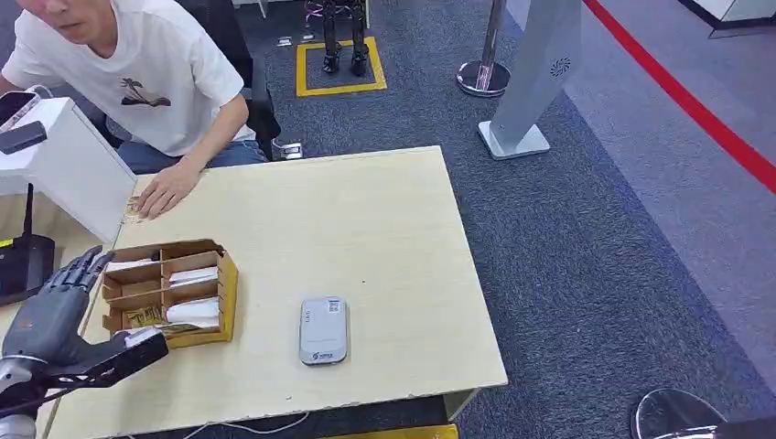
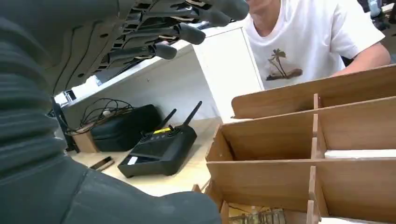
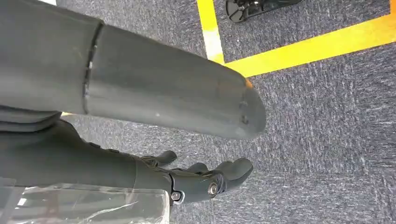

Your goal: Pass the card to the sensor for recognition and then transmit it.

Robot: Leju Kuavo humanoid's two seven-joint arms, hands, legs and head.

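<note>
hovering left hand (image 1: 57, 315), beside wooden tray (image 1: 229, 283)

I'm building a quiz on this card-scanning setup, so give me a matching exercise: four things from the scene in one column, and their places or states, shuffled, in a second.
Things:
1. left hand
2. card reader
3. wooden organizer
4. person's hand

Places or states:
A. resting flat on the table's far edge
B. divided into compartments holding white cards
C. lying alone in the middle of the table
D. open, fingers spread, beside the box's left side

Pairs: 1-D, 2-C, 3-B, 4-A
</note>
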